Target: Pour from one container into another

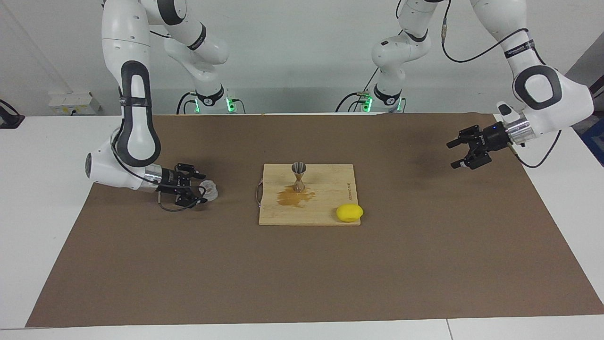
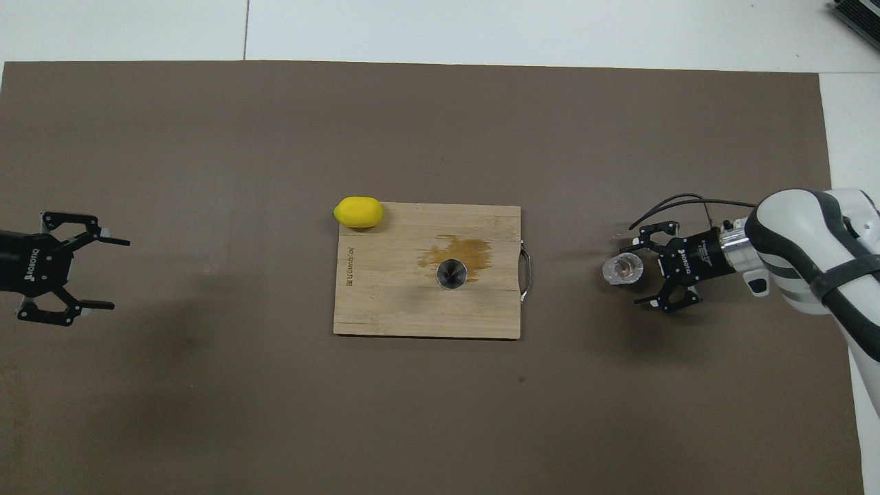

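The right gripper (image 1: 197,191) is down low at the right arm's end of the brown mat (image 1: 424,264), fingers spread wide, with the little glass cup (image 1: 210,190) sitting right at its fingertips, more or less in the gap but not pinched. From the overhead view it looks like the cup is just ahead of the tips rather than deep between them, so I'd say push in a bit further and centre it before closing. Squeeze gently, since textured glass could skid.

Out toward the middle, well apart from the cup, the jigger (image 1: 298,176) stands upright on the cutting board (image 1: 325,208), with a brownish stain (image 1: 295,197) around its foot and a lemon (image 1: 349,213) at the board's corner. The jigger's mouth is tiny, so tip slowly.

The left gripper (image 1: 468,150) is moving over the other end, also spread open.
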Motion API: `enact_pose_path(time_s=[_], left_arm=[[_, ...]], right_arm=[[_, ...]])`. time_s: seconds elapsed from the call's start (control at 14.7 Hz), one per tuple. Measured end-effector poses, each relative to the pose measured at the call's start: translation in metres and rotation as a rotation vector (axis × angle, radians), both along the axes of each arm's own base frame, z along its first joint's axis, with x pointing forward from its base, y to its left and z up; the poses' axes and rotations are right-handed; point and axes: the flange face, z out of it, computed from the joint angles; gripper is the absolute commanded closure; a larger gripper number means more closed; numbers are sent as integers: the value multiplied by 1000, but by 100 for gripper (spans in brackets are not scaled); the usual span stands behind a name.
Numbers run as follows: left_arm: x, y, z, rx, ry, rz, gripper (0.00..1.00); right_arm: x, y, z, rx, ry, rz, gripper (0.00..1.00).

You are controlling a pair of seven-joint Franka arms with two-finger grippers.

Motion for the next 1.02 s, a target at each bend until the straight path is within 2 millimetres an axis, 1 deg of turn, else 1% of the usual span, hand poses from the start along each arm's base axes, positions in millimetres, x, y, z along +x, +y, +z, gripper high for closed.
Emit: enact_pose_path(time_s=[0.14, 0.2, 0.27, 0.41, 0.48, 0.55, 0.61, 0.68, 0.75, 0.82, 0.96, 1.02], left_arm=[[-1, -13, 15, 68, 9, -24, 0], [0, -23, 24, 95, 9, -34, 0], [1, -35, 33, 123, 8, -45, 0], [1, -57, 54, 181, 7, -44, 0], [0, -68, 66, 204, 9, -33, 0], [-3, -80, 77, 225, 14, -13, 0], [-6, -90, 88, 246, 24, 12, 0], [-9, -100, 96, 272, 39, 42, 0], [-12, -111, 104, 300, 58, 75, 0], [-15, -123, 110, 328, 75, 106, 0], [-18, -140, 121, 359, 97, 161, 0], [-18, -146, 125, 367, 105, 185, 0]], right_arm=[[1, 3, 1, 12, -3, -9, 4], [1, 4, 2, 16, -4, -11, 10], [1, 6, 2, 17, -4, -9, 20], [1, 8, 2, 21, -17, 8, 27], [1, 9, 2, 24, -25, 15, 32], [1, 9, 2, 28, -30, 17, 39], [2, 9, 3, 35, -34, 12, 47], [2, 9, 3, 39, -36, 6, 65], [2, 8, 4, 40, -37, 3, 86], [2, 7, 5, 40, -40, 1, 99], [3, 8, 9, 38, -49, 3, 100], [4, 10, 15, 35, -60, 5, 100]])
